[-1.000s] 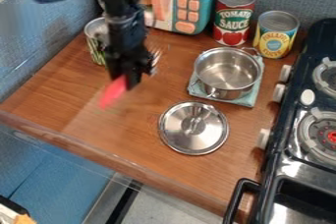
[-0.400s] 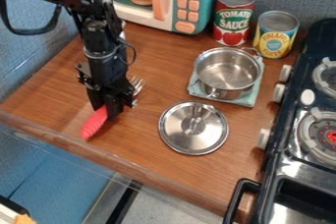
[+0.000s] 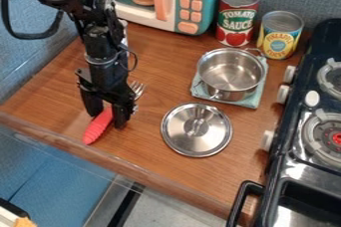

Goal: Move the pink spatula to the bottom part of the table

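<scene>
The gripper [image 3: 105,118] hangs low over the front left part of the wooden table [image 3: 143,159], its two fingers spread apart, so it is open. Between and below them lies the pink utensil [image 3: 98,126], its ridged handle pointing toward the table's front edge. Its metal end, with tines like a fork's, shows behind the gripper on the right. The middle of the utensil is hidden by the gripper.
Right of the gripper lies a metal lid [image 3: 196,130]. A steel pot [image 3: 230,74] stands on a teal cloth [image 3: 252,100]. Behind are two cans [image 3: 238,17] and a toy microwave [image 3: 189,2]; a stove [image 3: 309,136] borders the right side.
From the back left, the gripper has come down toward the front edge with the pink utensil. Its fingers have since opened, leaving the utensil on the table.
</scene>
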Available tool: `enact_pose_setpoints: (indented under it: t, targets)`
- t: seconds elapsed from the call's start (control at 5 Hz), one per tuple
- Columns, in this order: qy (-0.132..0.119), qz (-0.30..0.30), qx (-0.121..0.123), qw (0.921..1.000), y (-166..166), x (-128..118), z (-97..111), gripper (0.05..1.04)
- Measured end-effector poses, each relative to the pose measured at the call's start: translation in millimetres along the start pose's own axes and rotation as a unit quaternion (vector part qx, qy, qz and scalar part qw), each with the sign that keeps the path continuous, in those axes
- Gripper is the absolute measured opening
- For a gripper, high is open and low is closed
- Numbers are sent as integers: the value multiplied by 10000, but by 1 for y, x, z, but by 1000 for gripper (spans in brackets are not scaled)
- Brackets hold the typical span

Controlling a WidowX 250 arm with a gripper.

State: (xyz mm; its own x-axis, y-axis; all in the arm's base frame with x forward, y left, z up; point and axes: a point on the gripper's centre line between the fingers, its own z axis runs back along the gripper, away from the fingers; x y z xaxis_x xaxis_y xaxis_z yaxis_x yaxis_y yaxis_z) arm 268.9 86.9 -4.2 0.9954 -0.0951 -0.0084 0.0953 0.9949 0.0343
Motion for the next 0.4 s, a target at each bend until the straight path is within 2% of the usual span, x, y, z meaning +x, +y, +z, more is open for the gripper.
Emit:
enact_pose_setpoints:
  t: [0.4]
  targets:
    - [-273, -377, -16, 9989, -2, 0, 51, 1001]
